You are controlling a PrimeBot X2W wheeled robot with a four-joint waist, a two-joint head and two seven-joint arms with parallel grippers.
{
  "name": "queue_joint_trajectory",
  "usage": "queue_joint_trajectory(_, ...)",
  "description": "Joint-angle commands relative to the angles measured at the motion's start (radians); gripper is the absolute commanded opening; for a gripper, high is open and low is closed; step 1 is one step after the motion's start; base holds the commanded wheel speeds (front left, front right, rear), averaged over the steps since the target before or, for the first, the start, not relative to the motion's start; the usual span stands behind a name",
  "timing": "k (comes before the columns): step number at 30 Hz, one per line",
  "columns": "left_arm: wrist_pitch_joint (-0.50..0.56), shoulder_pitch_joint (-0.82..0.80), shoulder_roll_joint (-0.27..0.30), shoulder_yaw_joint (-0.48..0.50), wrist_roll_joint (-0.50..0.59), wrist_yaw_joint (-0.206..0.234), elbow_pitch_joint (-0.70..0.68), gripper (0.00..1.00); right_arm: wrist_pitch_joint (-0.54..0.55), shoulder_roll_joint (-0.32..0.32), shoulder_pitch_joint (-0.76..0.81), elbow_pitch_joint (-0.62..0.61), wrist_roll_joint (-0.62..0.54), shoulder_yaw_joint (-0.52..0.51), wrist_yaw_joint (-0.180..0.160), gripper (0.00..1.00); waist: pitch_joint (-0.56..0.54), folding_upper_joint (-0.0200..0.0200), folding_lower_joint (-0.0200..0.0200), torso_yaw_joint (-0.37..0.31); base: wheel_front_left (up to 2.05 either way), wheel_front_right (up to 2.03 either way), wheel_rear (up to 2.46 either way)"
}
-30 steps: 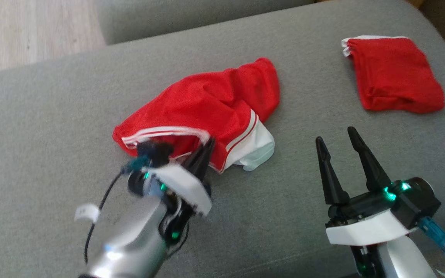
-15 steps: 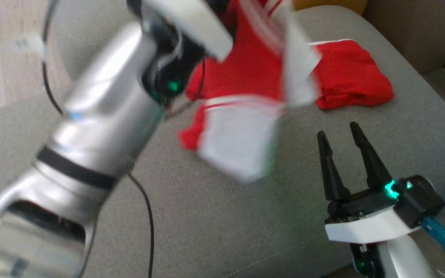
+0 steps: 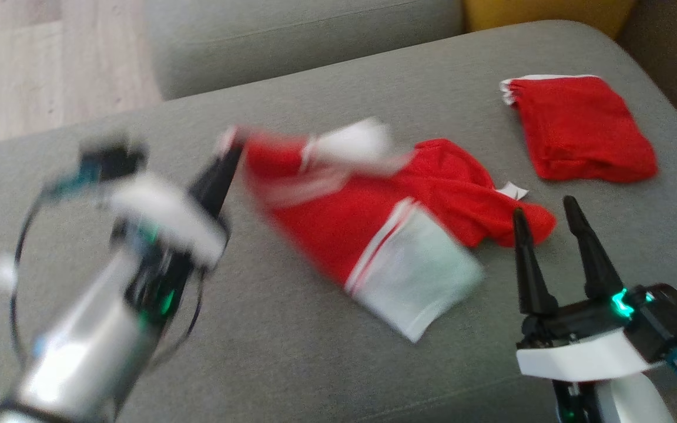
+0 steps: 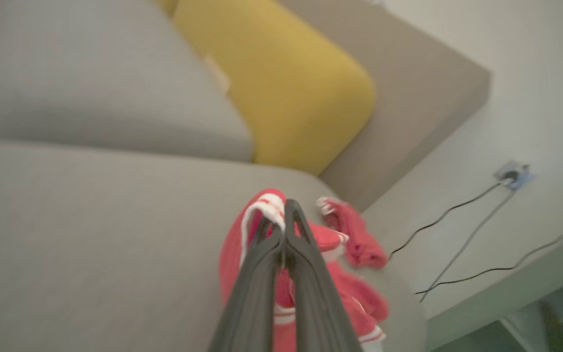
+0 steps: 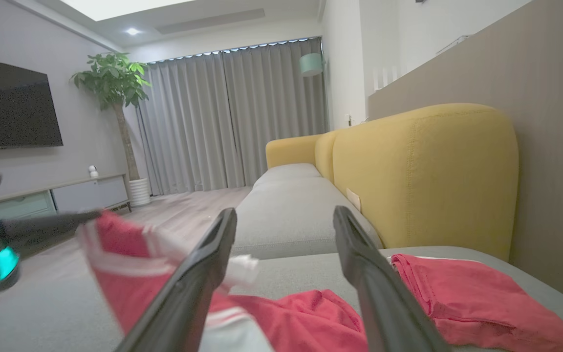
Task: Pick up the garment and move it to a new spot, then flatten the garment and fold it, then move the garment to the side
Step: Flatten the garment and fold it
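Left gripper (image 3: 230,158) fingers pinched tight on garment (image 3: 374,235) striped edge, edge raised; rest trailed across sofa cushion (image 3: 315,364). Right gripper (image 3: 543,207) fingers wide, empty, beside red hem. Step judged: relocating. Next: set down, spread flat before folding.

Head above, wrists low, seemingly sharing garment (image 3: 338,229)
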Motion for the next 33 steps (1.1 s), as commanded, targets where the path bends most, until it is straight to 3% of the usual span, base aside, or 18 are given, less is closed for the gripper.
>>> queue_joint_trajectory(1, -0.024, 0.025, 0.066, 0.047, -0.015, 0.008, -0.043, 0.00, -0.004, -0.003, -0.014, -0.039, -0.010, 0.010, -0.001, 1.00, 0.021, 0.0000, 0.0000, 0.042, 0.00, 0.00, 0.00)
queue_joint_trajectory(5, -0.073, 0.195, 0.146, 0.066, -0.036, 0.024, -0.043, 0.00, -0.004, -0.021, -0.004, -0.043, -0.019, -0.005, -0.001, 1.00, 0.046, 0.0000, 0.0000, 0.088, 0.00, 0.00, 0.00)
queue_joint_trajectory(9, -0.123, 0.247, 0.190, 0.087, -0.019, 0.037, -0.005, 0.00, -0.004, -0.036, -0.015, -0.043, -0.025, 0.003, -0.001, 1.00, 0.064, 0.0000, 0.0000, 0.117, 0.00, 0.00, 0.00)
queue_joint_trajectory(15, -0.172, 0.205, 0.190, 0.134, 0.052, 0.052, 0.046, 0.00, -0.004, -0.045, -0.038, -0.041, -0.029, 0.013, -0.001, 1.00, 0.088, 0.0000, 0.0000, 0.132, 0.00, 0.00, 0.00)
queue_joint_trajectory(22, -0.181, 0.158, 0.129, 0.317, 0.298, 0.048, 0.059, 0.00, -0.004, -0.064, -0.023, -0.031, -0.035, 0.026, -0.001, 1.00, 0.094, 0.0000, 0.0000, 0.147, 0.00, 0.00, 0.00)
queue_joint_trajectory(23, -0.181, 0.157, 0.115, 0.348, 0.329, 0.045, 0.056, 0.06, -0.004, -0.066, -0.024, -0.032, -0.037, 0.025, -0.001, 1.00, 0.098, 0.0000, 0.0000, 0.152, 0.00, 0.00, 0.00)
queue_joint_trajectory(24, -0.181, 0.157, 0.102, 0.374, 0.357, 0.040, 0.057, 0.69, -0.004, -0.067, -0.025, -0.032, -0.038, 0.025, -0.001, 1.00, 0.100, 0.0000, 0.0000, 0.157, 0.00, 0.00, 0.00)
queue_joint_trajectory(25, -0.181, 0.154, 0.093, 0.395, 0.393, 0.036, 0.056, 1.00, -0.004, -0.067, -0.026, -0.033, -0.039, 0.025, -0.001, 1.00, 0.101, 0.0000, 0.0000, 0.163, 0.00, 0.00, 0.00)
queue_joint_trajectory(30, -0.182, 0.170, 0.057, 0.507, 0.596, 0.066, 0.015, 1.00, -0.004, -0.068, -0.028, -0.032, -0.044, 0.027, -0.001, 1.00, 0.103, 0.0000, 0.0000, 0.192, 0.00, 0.00, 0.00)
queue_joint_trajectory(33, -0.182, 0.257, 0.000, 0.555, 0.681, 0.086, -0.069, 1.00, -0.004, -0.064, -0.023, -0.032, -0.045, 0.023, -0.001, 1.00, 0.098, 0.0000, 0.0000, 0.211, 0.00, 0.00, 0.00)
